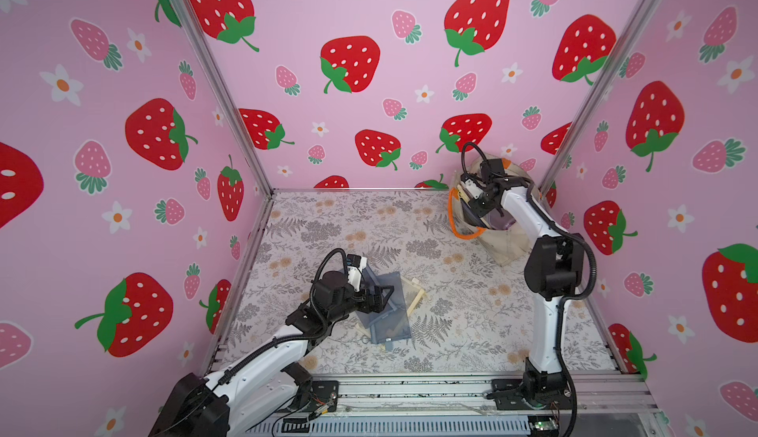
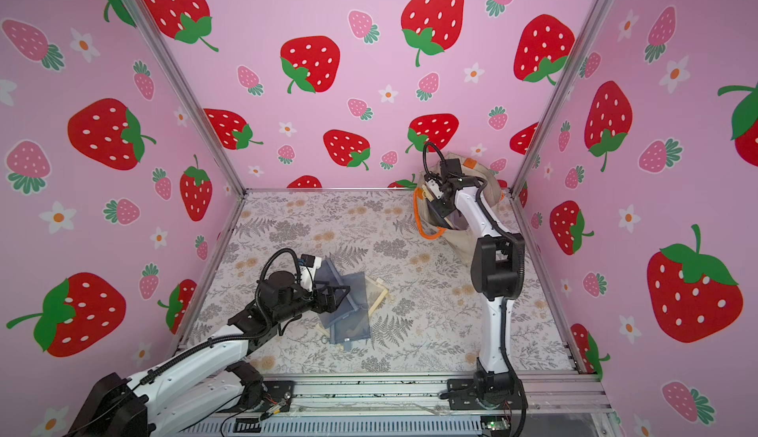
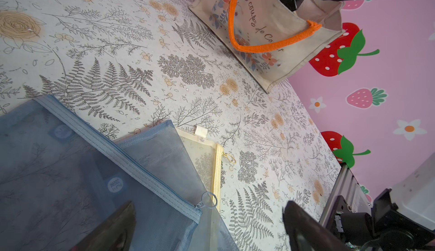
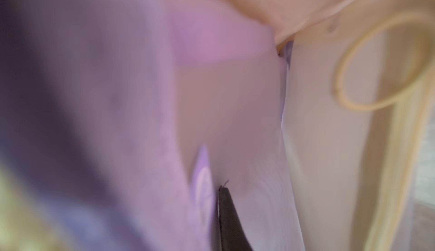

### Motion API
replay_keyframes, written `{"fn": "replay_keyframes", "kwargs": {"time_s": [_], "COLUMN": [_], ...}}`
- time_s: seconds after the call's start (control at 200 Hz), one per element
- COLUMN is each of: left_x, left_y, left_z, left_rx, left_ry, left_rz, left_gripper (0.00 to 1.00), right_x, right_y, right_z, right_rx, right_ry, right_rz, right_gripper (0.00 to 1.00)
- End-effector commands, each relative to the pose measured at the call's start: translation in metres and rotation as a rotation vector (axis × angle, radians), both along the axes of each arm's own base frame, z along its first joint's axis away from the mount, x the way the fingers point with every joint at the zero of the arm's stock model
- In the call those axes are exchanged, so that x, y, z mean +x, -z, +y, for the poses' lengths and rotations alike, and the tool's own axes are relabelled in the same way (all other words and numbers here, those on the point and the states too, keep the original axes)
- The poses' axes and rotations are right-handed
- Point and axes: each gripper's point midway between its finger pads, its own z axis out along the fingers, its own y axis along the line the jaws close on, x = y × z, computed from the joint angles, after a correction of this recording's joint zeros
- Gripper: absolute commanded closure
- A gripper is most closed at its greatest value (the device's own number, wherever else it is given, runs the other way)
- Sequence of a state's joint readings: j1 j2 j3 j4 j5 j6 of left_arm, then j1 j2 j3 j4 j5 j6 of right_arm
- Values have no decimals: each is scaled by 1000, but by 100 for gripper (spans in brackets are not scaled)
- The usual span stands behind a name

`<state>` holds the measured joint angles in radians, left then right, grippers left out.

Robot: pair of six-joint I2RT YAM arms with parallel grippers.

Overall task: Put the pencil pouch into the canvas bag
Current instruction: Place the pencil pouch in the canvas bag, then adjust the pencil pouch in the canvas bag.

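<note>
Strawberry-print walls (image 1: 369,66), floral tabletop (image 1: 410,225). Right gripper (image 1: 475,214) reaches into the canvas bag (image 1: 508,248), where the purple pencil pouch (image 1: 503,222) sits; its grip cannot be told. Left gripper (image 1: 384,297), fingers spread wide, hovers over blue mesh pouches (image 1: 389,316) well apart from the bag. Apparently remaining: release, withdrawal.

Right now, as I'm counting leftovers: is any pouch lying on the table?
Yes, a blue pouch and a cream pouch lie on the table.
</note>
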<state>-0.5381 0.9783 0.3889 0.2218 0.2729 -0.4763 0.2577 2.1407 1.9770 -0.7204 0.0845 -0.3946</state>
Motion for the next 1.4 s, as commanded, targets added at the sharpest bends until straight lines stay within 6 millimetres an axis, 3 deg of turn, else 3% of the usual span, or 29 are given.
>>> {"fn": "replay_keyframes", "kwargs": {"time_s": [0.0, 0.195, 0.34, 0.44, 0.55, 0.685, 0.735, 0.805, 0.871, 1.236, 1.326, 1.396], "left_x": [5, 5, 4, 4, 4, 4, 4, 4, 3, -2, -3, -2], "left_y": [-8, -7, -7, -8, -9, -11, -12, -13, -14, -16, -18, -19], "left_z": [-2, -3, -2, 0, 1, 1, 1, 2, 4, 15, 17, 20], "left_rx": [-25, -26, -19, -12, -7, -16, -17, -14, -10, -10, -7, 11], "left_ry": [3, 7, 3, -2, -9, -12, -15, -20, -30, -78, -88, -102], "left_rz": [-23, -17, -13, -7, -3, 2, 5, 10, 15, 25, 30, 37], "left_gripper": [1, 1, 1, 1, 1, 1, 0, 0, 0, 2, 2, 2], "right_x": [-2, -14, -19, -22, -26, -23, -23, -22, -22, -9, -11, -15], "right_y": [-52, -73, -74, -78, -82, -61, -52, -43, -38, -8, -12, -27], "right_z": [2, 6, 5, 5, 7, 10, 12, 14, 14, -8, -9, -8], "right_rx": [67, 118, 122, 135, 158, 160, 169, 184, 190, 190, 195, 217], "right_ry": [-11, -17, -11, -6, -14, -18, -16, -6, 2, 85, 81, 77], "right_rz": [-129, -159, -147, -156, -170, -117, -95, -81, -82, -14, -24, -71], "right_gripper": [74, 56, 41, 37, 39, 48, 59, 84, 92, 93, 83, 73]}}
